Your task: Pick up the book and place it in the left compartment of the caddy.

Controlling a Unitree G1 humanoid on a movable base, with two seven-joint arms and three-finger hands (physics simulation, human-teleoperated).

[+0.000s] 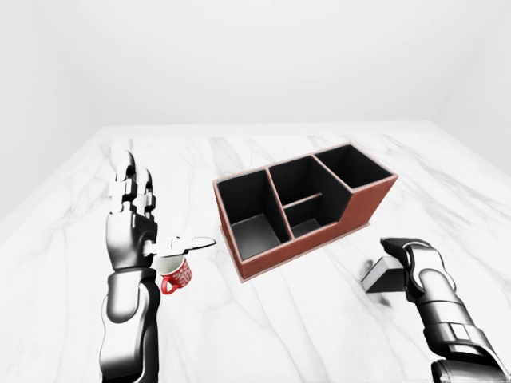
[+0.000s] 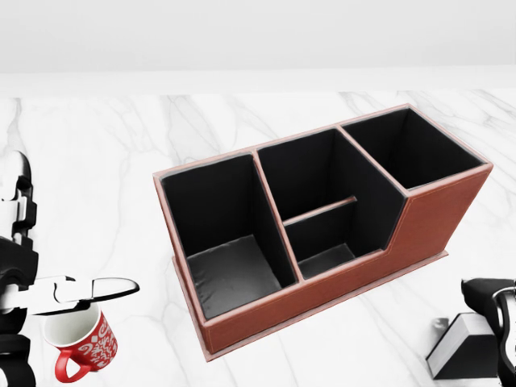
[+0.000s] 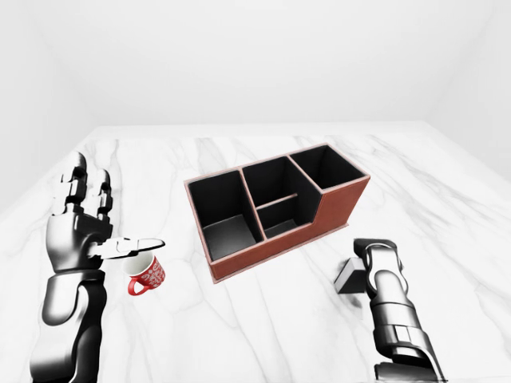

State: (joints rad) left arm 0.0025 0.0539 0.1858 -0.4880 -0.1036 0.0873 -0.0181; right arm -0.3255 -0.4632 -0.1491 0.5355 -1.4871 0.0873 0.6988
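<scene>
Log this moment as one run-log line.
phase: reach | right hand over black book, grip unclear | left hand open | brown leather caddy empty

Black book [image 2: 472, 355] upright, right of brown four-compartment caddy [image 2: 322, 218]; caddy empty

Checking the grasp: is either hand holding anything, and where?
Nothing held. Left hand is open; right hand is over the black, white-edged book, grip unclear.
</scene>
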